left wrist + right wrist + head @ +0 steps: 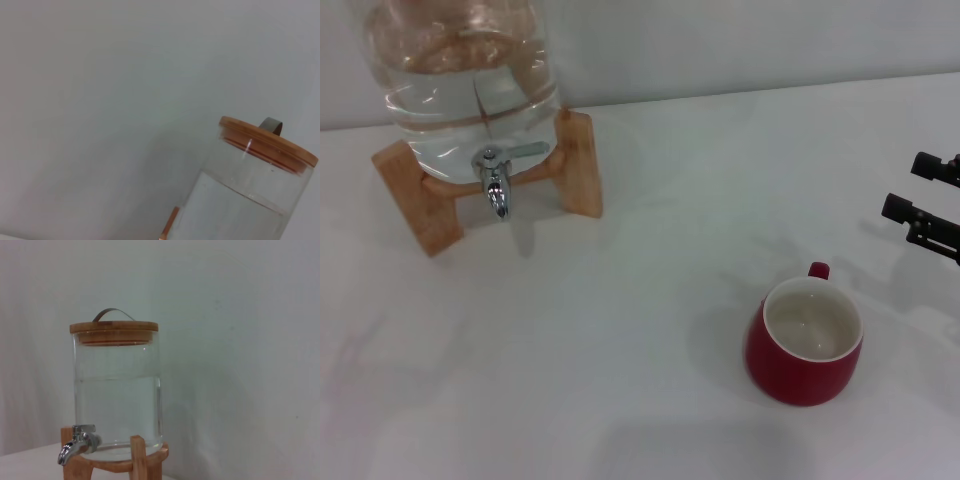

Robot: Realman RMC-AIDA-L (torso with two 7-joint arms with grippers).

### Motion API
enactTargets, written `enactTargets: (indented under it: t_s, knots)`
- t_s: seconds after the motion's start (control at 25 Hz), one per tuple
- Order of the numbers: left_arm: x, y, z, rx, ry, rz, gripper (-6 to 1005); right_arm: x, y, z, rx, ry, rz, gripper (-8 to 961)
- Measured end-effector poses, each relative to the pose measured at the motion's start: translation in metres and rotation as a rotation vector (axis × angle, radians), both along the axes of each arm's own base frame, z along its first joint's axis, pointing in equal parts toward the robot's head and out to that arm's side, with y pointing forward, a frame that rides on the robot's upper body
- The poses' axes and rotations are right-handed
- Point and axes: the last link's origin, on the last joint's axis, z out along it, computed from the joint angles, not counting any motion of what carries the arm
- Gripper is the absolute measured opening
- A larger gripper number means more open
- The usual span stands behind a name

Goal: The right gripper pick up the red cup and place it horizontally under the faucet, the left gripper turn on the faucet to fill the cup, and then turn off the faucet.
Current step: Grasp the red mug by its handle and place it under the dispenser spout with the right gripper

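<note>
Glossy red cup (pixel 804 343) stands upright at lower right; chrome faucet (pixel 497 186) on the clear glass jar (pixel 460 70) upper left. Right gripper (pixel 917 194), fingers apart, hovers at the right edge.

Glossy red cup (pixel 804 347) with cream inside; chrome faucet (pixel 497 180); black right hand (pixel 923 202).

The head view is looking steeply down from above at the white table (pixel 620 400), close in, cropping the water jar (pixel 470 80) at the upper left. The right wrist view is facing the jar (pixel 117 400) level from the side, showing faucet (pixel 75 442) and lid. The left wrist view is looking upward, tilted, catching only the jar's upper part. All three are sharing the jar.
</note>
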Motion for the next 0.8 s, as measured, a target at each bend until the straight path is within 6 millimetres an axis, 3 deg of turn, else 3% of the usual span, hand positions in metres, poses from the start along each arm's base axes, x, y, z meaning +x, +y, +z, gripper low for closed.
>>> enactTargets:
  t_s: [0.8]
  knots:
    - [-0.0003, -0.0014, 0.0001, 0.0, -0.002, 0.001, 892, 0.002, -0.0005, 0.0013, 0.002, -0.006, -0.007, 665]
